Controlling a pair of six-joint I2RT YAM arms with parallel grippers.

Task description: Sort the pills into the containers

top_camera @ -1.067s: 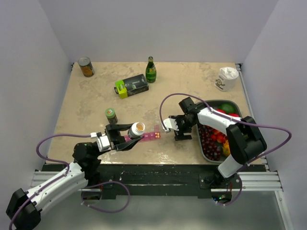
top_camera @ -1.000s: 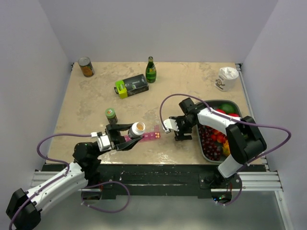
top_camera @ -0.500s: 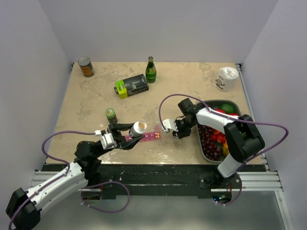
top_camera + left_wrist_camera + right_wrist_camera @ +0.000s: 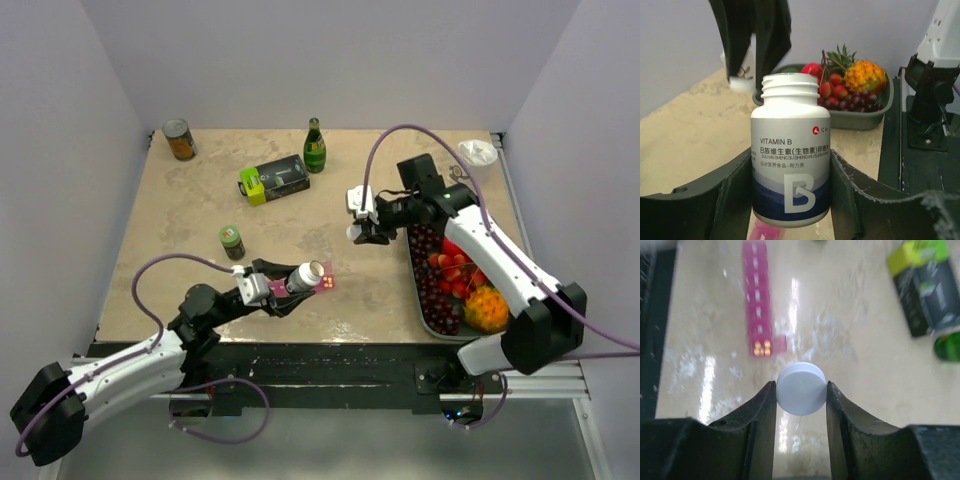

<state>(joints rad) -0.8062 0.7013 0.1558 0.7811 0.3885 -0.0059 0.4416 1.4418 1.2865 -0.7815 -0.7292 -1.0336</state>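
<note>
My left gripper (image 4: 300, 278) is shut on a white Vitamin B bottle (image 4: 790, 165) with its cap off. In the top view the bottle (image 4: 308, 274) lies tipped, its mouth toward the right, over the pink containers strip (image 4: 326, 283). The strip shows just below the bottle in the left wrist view (image 4: 765, 232). My right gripper (image 4: 361, 228) is shut on the white bottle cap (image 4: 801, 388), held above the table, a little right of the strip. In the right wrist view the strip (image 4: 757, 305) has its end compartment open, with orange pills (image 4: 762, 348) in it.
A dark fruit tray (image 4: 418, 290) stands at the right. A small green-capped jar (image 4: 232, 240) stands far left of the strip. A green-and-black box (image 4: 273, 179), a green bottle (image 4: 315, 146), a can (image 4: 180, 140) and a white cup (image 4: 472, 163) stand further back.
My left gripper has moved right and tipped the bottle over toward the strip. My right arm has lifted and moved back, away from the strip, with the cap in it.
</note>
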